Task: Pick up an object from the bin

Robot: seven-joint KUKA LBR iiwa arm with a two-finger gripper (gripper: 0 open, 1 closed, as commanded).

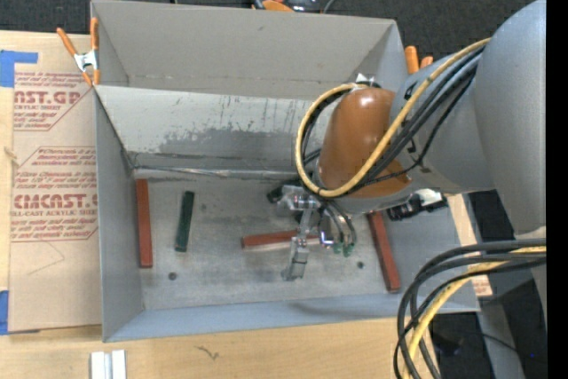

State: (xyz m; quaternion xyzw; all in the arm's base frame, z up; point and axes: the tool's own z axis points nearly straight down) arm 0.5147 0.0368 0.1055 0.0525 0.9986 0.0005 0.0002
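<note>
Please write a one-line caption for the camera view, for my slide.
Gripper low in the bin, at the right end of a reddish-brown stick.

The grey arm (501,120) reaches in from the right, its bulky upper link high in the view. Its orange wrist cover (355,142), looped by yellow and black cables (309,138), tilts down and leftward, with the gripper (299,260) hanging low beneath it.

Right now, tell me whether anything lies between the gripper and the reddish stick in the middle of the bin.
Nothing visible does. The gripper is at the right end of the middle reddish stick. The green stick lies apart, further to the left.
</note>
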